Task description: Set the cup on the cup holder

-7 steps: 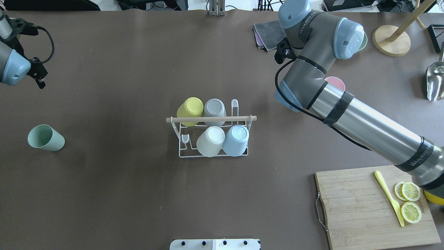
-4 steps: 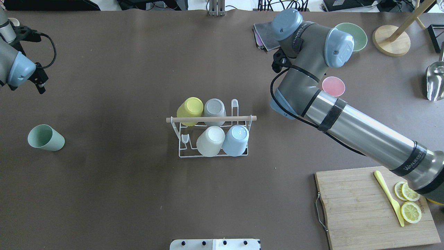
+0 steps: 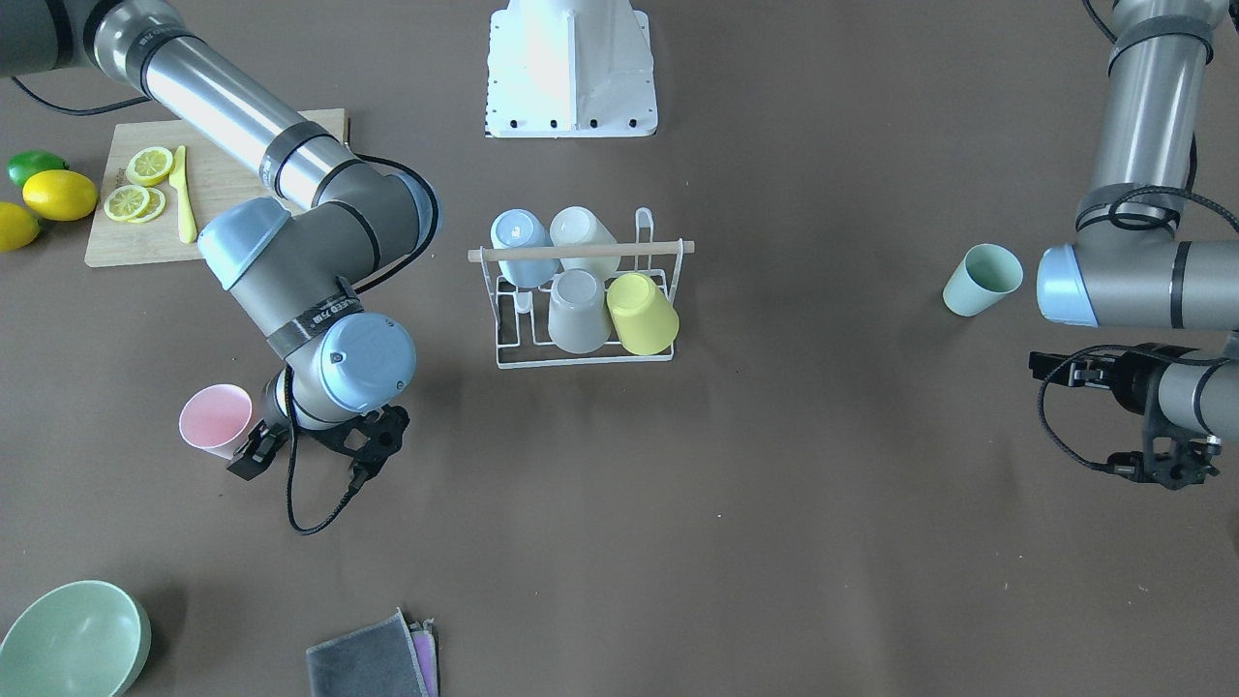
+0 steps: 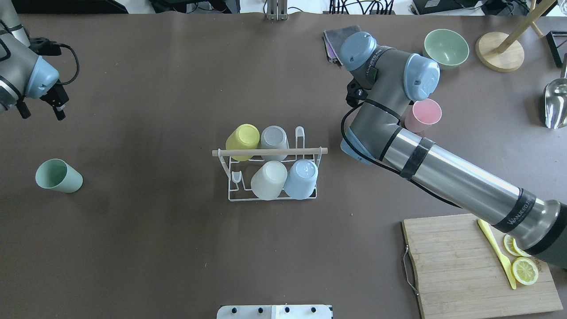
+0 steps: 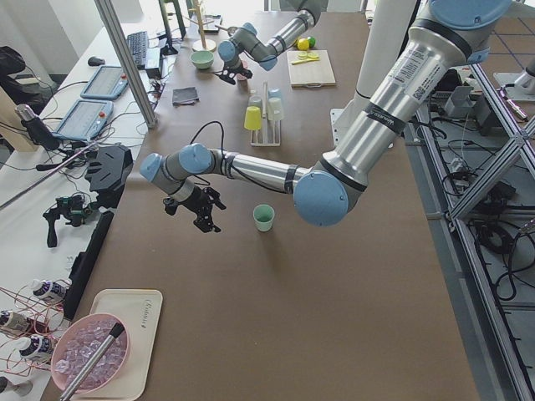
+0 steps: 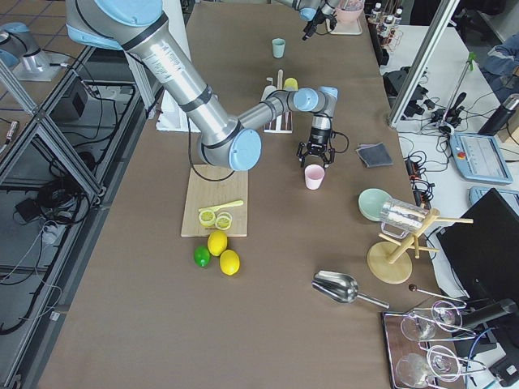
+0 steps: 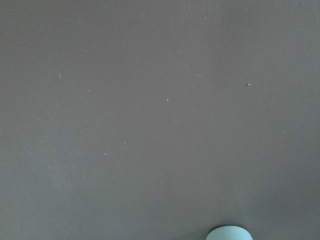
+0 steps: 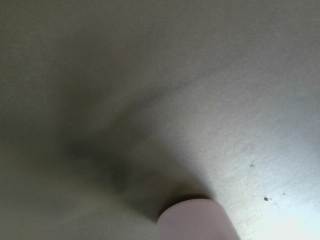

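Observation:
The white wire cup holder [image 4: 230, 195] with a wooden rod handle stands mid-table, also in the front view [image 3: 503, 360]. It carries yellow, grey, cream and blue cups upside down. Two prongs are bare. A pink cup [image 4: 426, 111] stands upright at the right, but at the left in the front view [image 3: 215, 418]. My right gripper [image 3: 312, 447] hangs low just beside it, jaws apart, not around it. A green cup [image 4: 57, 176] stands at the left. My left gripper [image 4: 40, 113] is open and empty, well behind it.
A green bowl [image 4: 446, 48] and a grey cloth [image 3: 373, 658] lie behind the pink cup. A wooden stand [image 4: 499, 51] and a metal scoop [image 4: 556, 104] are at the far right. A cutting board [image 4: 456, 266] with lemon slices is front right.
My right arm has swung leftward, uncovering the green bowl and more of the pink cup. My left wrist has shifted slightly rightward. No cup has moved.

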Available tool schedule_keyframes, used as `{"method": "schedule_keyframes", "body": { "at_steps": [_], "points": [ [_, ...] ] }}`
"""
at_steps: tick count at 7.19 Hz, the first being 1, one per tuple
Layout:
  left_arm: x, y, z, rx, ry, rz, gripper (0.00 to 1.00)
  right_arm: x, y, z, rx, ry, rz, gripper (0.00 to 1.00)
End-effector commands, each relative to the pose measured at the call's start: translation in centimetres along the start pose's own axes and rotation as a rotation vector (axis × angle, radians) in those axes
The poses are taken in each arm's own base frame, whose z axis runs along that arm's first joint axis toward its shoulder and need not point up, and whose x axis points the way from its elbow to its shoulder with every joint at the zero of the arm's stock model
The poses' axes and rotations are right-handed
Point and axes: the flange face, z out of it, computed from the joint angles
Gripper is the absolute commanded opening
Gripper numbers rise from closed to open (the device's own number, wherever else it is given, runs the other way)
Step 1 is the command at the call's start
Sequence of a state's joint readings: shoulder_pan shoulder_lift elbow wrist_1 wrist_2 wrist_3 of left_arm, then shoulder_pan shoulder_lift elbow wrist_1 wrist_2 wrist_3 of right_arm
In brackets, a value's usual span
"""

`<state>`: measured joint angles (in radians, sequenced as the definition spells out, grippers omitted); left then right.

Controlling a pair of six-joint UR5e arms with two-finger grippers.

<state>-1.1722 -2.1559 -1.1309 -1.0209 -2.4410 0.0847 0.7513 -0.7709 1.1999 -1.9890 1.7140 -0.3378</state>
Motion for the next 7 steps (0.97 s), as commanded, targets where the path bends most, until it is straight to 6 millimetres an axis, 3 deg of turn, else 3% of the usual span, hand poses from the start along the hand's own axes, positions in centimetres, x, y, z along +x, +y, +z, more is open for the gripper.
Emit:
{"method": "schedule_keyframes", "body": {
  "at_steps": [1,3,5,7],
  "points": [
    [1.6,-0.9,2.4,-0.043,0.032,-0.009,0.98,0.0,-0.6,1.5,-0.008,0.015,-0.025,0.99],
    [3.4,-0.9,4.3,-0.090,0.020,-0.013,0.98,0.1,-0.5,1.8,-0.014,0.018,-0.044,0.99],
    [6.4,-0.7,8.0,-0.151,-0.011,0.018,0.98,0.5,-0.4,2.3,-0.035,0.051,-0.122,0.99],
    [6.6,0.6,9.5,-0.183,-0.021,0.031,0.98,0.8,-0.3,2.8,-0.040,0.063,-0.159,0.99]
  ]
}}
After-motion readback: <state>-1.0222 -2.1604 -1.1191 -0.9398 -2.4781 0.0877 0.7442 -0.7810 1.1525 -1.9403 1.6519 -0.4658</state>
